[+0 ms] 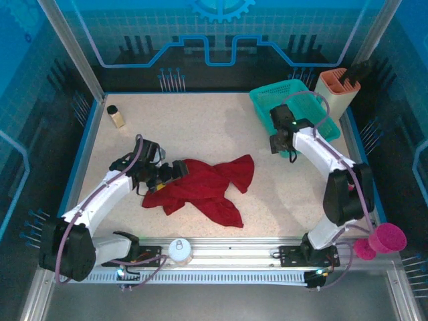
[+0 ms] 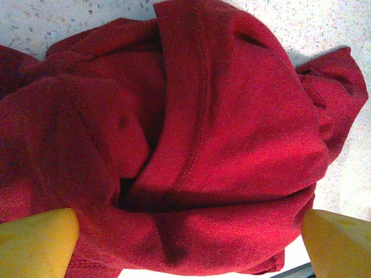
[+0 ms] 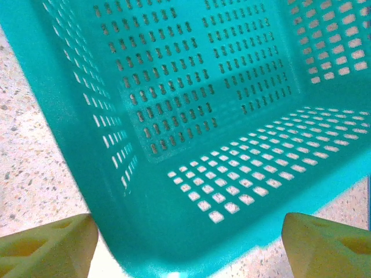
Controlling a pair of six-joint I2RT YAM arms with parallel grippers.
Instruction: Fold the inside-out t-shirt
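White roll [image 1: 179, 249] on the near rail, inside-out t-shirt [image 1: 207, 188] heaped beyond

Past the roll, the inside-out t-shirt lies crumpled on the table [image 1: 221, 124], towards the front and a little left of centre; the left gripper [image 1: 175, 170] stands wide at its left end, one finger either side of bunched cloth, not closed on it; farther back on the right, the right gripper [image 1: 279, 147] gapes wide at the near wall of the teal basket [image 1: 302, 100].
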